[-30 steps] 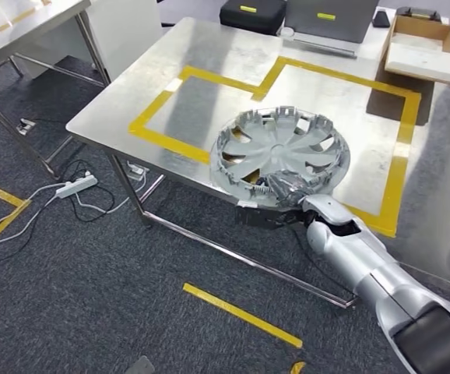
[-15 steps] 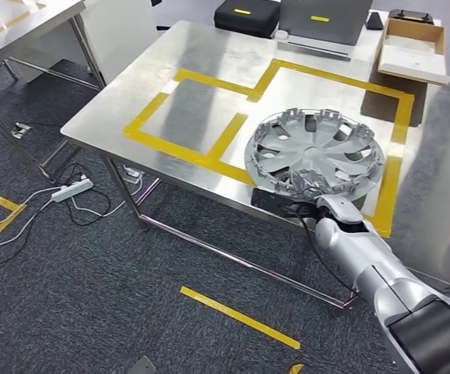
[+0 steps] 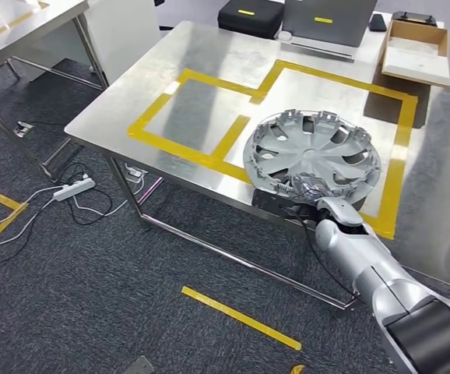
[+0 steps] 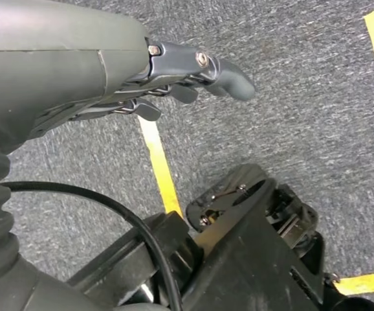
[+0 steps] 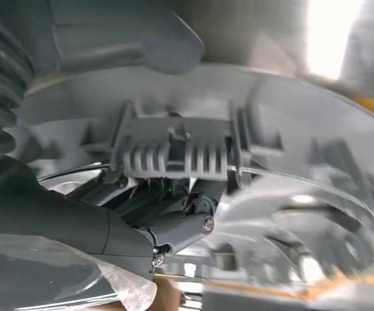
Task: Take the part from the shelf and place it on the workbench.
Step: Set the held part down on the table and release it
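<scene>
The right hand grips the near rim of the round silver plastic wheel cover. In the right wrist view, that cover's far side is blurred.

Head view is evenly lit and pretty sharp. The steel tabletop picks up soft overhead reflections, brightest toward the far side, and a dark shadow sits under the cardboard box. The right wrist view is the rough one: the wheel cover is smeared with blur, with a blown-out white glare patch at the frame's edge. The left wrist view is dimmer, with the carpet reasonably crisp and the left hand in shade.
</scene>
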